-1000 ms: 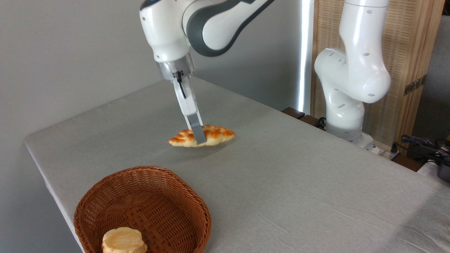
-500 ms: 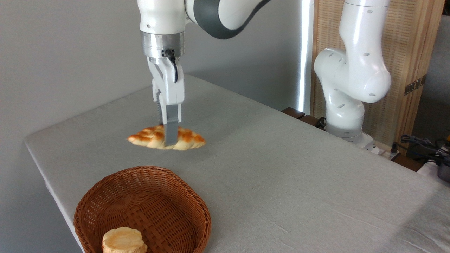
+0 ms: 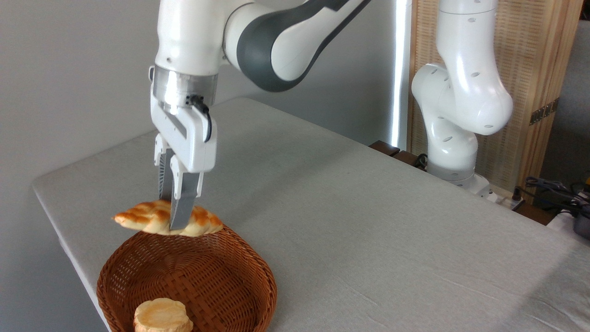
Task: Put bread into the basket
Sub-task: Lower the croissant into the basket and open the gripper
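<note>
The bread (image 3: 203,221), a golden-orange braided loaf, hangs level in the air with my gripper (image 3: 173,225) shut across its middle. It sits just above the far rim of the basket (image 3: 239,251), a round reddish-brown wicker one at the table's front left corner. One grey finger (image 3: 182,205) crosses the loaf's near side; the other is mostly behind it.
A small round pale-yellow bun (image 3: 162,316) lies in the basket's near part. The table's left edge (image 3: 60,226) runs close by the basket. The arm's white base (image 3: 454,152) stands at the far right, with cables (image 3: 553,189) beyond it.
My gripper has carried the bread left and toward the front, from over the table's middle to just above the basket's far rim. The wrist has turned as it moved.
</note>
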Robot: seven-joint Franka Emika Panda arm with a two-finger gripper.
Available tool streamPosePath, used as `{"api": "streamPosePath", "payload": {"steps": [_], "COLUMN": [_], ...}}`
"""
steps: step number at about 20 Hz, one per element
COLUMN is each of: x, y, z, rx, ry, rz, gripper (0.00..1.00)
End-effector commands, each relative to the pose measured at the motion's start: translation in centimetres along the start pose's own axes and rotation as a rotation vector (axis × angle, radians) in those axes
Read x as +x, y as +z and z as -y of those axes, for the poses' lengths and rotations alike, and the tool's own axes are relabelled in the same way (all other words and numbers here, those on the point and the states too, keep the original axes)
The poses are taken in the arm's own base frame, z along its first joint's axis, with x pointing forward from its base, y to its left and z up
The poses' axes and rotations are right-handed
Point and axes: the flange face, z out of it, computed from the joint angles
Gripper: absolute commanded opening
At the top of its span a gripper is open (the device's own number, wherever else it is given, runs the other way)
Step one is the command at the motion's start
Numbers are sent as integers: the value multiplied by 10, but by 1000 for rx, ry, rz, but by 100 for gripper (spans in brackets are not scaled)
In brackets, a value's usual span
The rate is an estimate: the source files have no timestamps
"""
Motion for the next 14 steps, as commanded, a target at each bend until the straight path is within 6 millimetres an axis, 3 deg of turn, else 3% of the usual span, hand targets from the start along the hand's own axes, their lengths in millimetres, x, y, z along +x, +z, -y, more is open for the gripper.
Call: {"api": "streamPosePath", "payload": {"steps": [1, 7, 14], "x": [0, 2, 4], "y": [11, 27, 28], "z": [19, 21, 18], "rx": [27, 41, 34], "ry": [-60, -61, -63], "rz": [-31, -44, -44], "gripper": [95, 100, 100]}}
